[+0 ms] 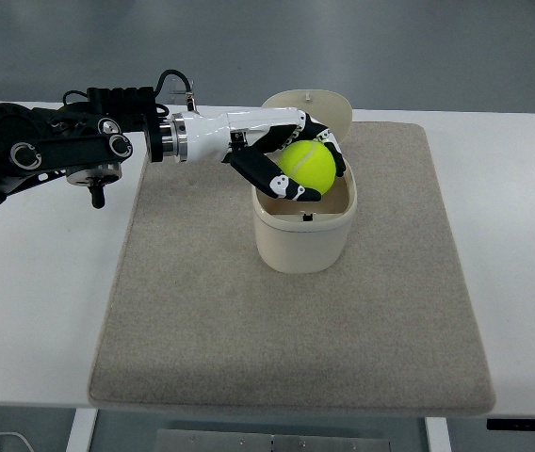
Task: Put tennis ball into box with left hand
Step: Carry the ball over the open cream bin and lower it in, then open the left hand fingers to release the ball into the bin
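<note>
A yellow-green tennis ball is held in my left hand, whose black-and-white fingers curl around it. The hand and ball hover just over the open mouth of a cream oval box standing on the mat. The box's lid is hinged open behind it, partly hidden by the hand. My left arm reaches in from the left edge. No right arm shows.
A beige mat covers the middle of the white table. The table's front edge runs along the bottom, with a cable and a frame below it.
</note>
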